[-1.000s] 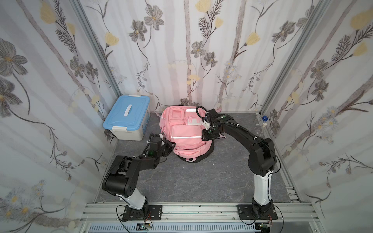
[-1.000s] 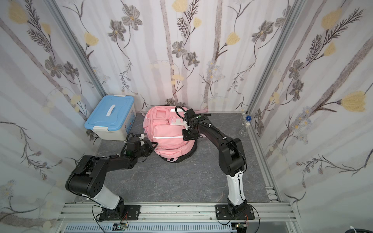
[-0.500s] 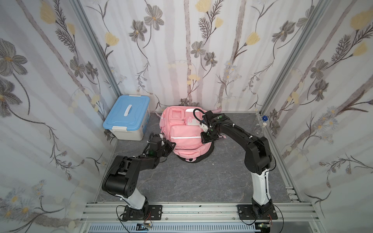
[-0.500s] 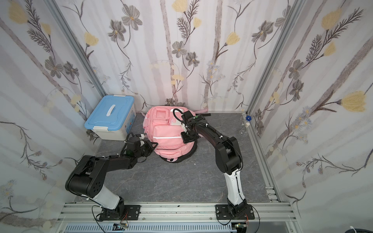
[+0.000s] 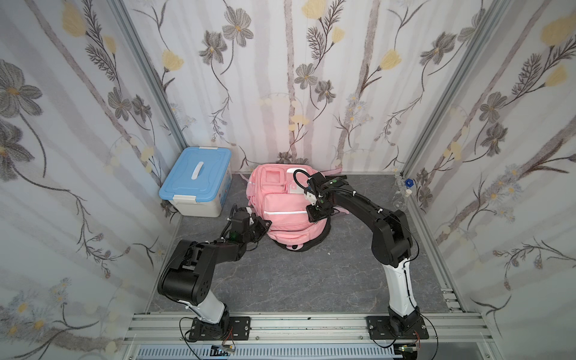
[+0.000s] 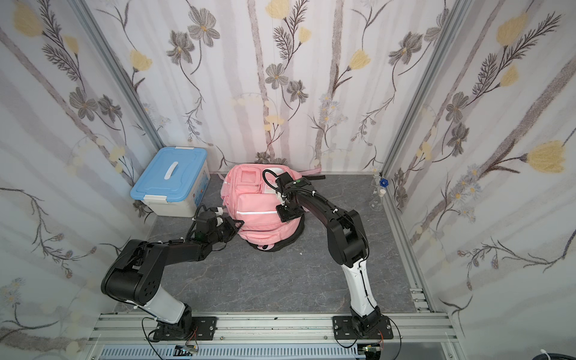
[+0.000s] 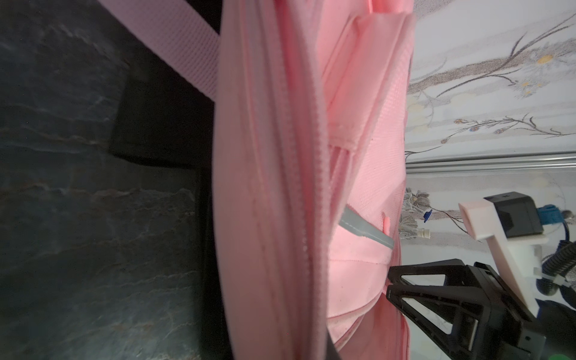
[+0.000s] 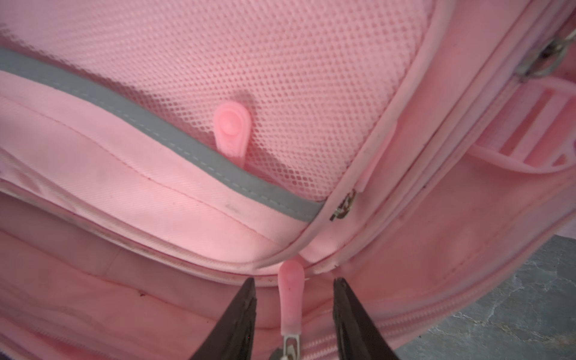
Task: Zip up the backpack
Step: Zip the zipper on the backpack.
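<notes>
1. Two black fingers point(image 8: 246, 308) of the right gripper point(image 8: 294, 279) stand part-way open on either side of a pink zipper pull point(image 8: 291, 299). In the right wrist view there is a gap on each side of the pull, so they do not touch it and nothing is held.
2. In both top views the right gripper point(image 5: 319, 212) point(image 6: 290, 214) points down onto the right edge of the backpack's front pocket.
3. The left gripper point(image 5: 261, 225) point(image 6: 232, 229) is closed and sits against the backpack's lower left side. Its own fingers do not show in the left wrist view, so I cannot tell whether it pinches fabric.
4. The left wrist view shows a line of zipper teeth point(image 7: 311, 187) running along the backpack's side, with the right gripper point(image 7: 393, 280) on the far side of the bag.
5. The pink backpack point(image 5: 280, 215) point(image 6: 254, 218) lies front-up on the grey table point(image 5: 296, 280), close to the back wall and between the two grippers.
6. A grey strip point(image 8: 174, 146) crosses the front pocket, and a second pull point(image 8: 232, 131) lies on the mesh just above it.
7. A blue-lidded storage box point(image 5: 194, 184) stands just beside the backpack. Its white side carries a sticker point(image 5: 223, 195) with print too small to read.
</notes>
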You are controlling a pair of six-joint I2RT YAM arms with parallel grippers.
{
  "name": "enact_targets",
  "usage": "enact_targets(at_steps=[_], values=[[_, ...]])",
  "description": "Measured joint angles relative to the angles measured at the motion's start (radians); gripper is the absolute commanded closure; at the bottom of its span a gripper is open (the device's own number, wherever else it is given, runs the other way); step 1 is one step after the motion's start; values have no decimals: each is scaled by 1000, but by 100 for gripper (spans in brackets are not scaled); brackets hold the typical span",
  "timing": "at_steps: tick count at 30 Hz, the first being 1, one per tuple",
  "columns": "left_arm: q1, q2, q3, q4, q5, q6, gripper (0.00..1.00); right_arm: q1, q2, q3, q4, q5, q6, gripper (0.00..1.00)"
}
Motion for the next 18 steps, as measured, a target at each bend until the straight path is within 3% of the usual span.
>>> enact_targets(at_steps=[2,7,12,18], values=[[0,0,0,0,0,1,100,1,12,0,-1,5,-8,60],[0,3,2,-4,0,6,100,0,26,0,-5,17,-7,83],[0,3,3,-5,-2,8,100,-2,21,0,-19,-1,-7,100],[0,4,4,-7,-3,8,100,-19,-42,-39,0,-67,11,100]])
